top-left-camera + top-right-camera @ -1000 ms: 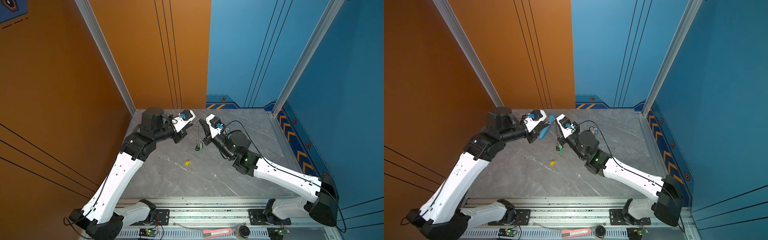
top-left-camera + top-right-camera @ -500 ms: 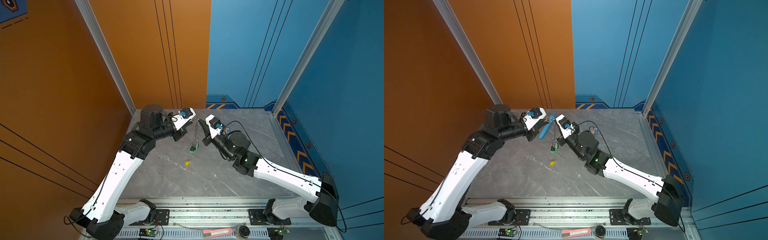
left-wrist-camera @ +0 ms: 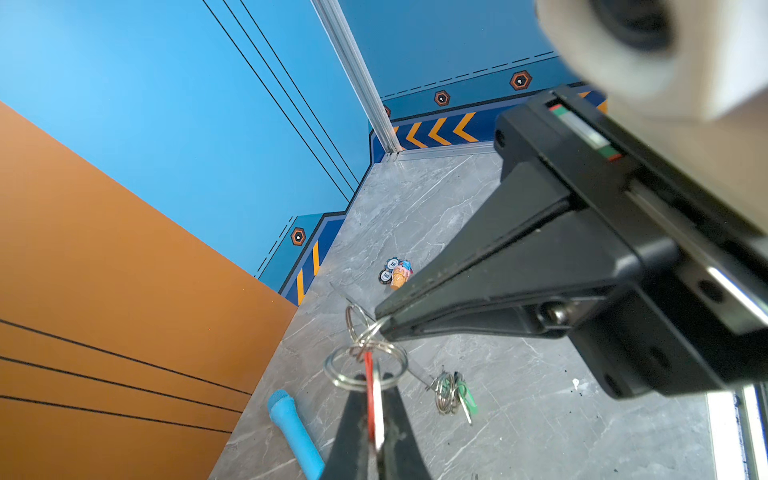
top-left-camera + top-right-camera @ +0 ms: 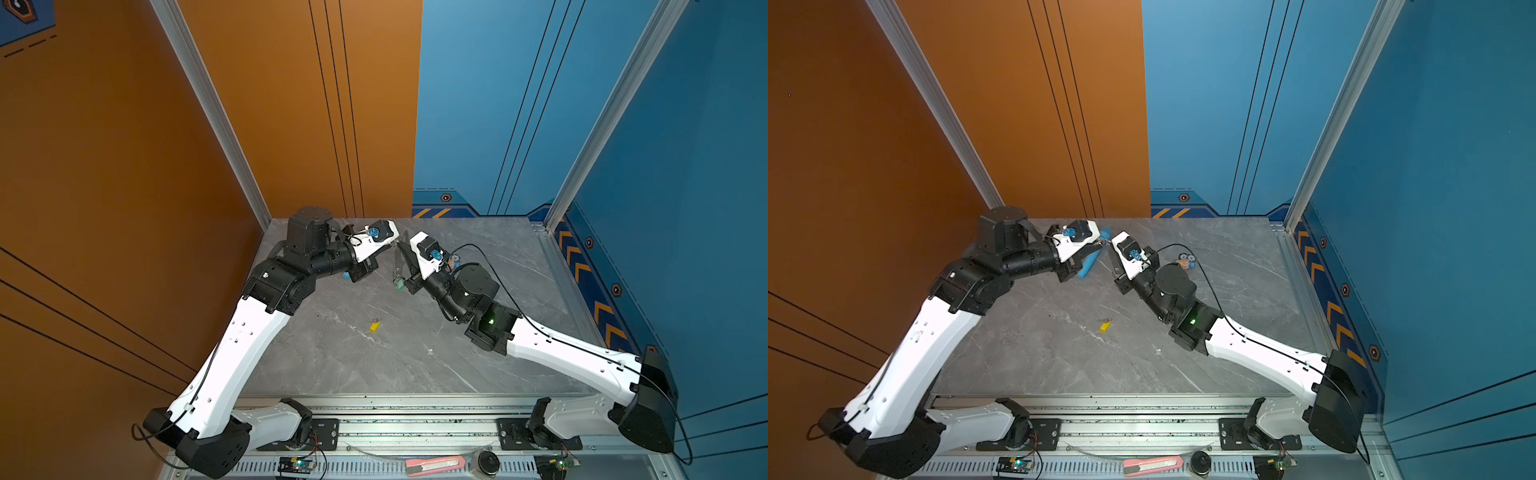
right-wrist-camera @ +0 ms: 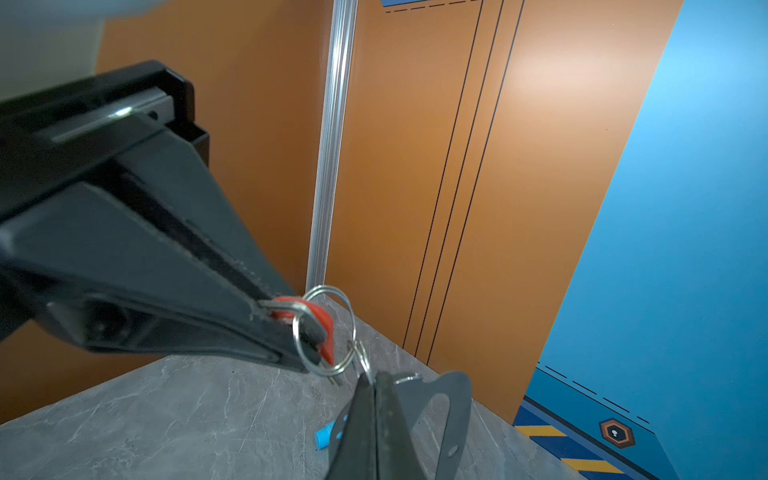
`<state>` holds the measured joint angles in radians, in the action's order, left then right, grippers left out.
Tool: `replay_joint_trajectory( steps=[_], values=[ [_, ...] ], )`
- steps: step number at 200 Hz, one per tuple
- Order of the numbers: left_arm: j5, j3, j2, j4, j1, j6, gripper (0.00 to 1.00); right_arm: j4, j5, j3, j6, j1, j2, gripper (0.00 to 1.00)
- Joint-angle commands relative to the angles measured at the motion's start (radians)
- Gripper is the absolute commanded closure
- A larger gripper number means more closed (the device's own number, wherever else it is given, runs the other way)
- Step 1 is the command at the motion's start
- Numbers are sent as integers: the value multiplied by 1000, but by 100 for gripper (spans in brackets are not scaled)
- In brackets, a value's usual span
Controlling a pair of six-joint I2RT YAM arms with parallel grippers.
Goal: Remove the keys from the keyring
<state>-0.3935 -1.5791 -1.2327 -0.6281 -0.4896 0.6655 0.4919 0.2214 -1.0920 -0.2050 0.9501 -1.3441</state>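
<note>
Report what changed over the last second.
The left gripper edged toward the right gripper, and the hanging green-tagged keys swung sideways and back. Nothing was taken or released: left stays shut on the red-tagged key, right on a split ring of the keyring. The yellow-tagged key and blue tube stayed put.

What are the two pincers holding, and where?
Left pincer grips the red key by its tag; right pincer grips a small split ring of the keyring.
</note>
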Motion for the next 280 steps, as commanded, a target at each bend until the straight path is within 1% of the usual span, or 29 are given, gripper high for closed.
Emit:
replay_joint_trajectory(
  steps=[1,26,46,61,84,120,170,224,280],
  values=[
    [-25,-65,27,-13,-21,69,100,-68,78,3,18,-20,-15,100],
    [13,-61,29,-46,-20,111,100,-49,25,15,17,-27,0,100],
    [37,-56,28,-65,-19,142,100,-26,-6,31,11,-27,13,94],
    [43,-52,27,-67,-19,156,100,-21,-20,35,8,-27,20,86],
    [48,-50,25,-67,-16,168,100,-16,-46,42,6,-27,35,83],
    [41,-46,21,-66,-3,181,100,-9,-92,59,6,-28,53,73],
    [44,-34,30,-65,19,195,100,-35,-201,81,38,-58,99,72],
    [52,-39,22,-67,16,190,100,-37,-307,94,82,-93,116,69],
    [56,-32,22,-65,14,194,100,-33,-357,89,98,-100,100,68]
  ],
)
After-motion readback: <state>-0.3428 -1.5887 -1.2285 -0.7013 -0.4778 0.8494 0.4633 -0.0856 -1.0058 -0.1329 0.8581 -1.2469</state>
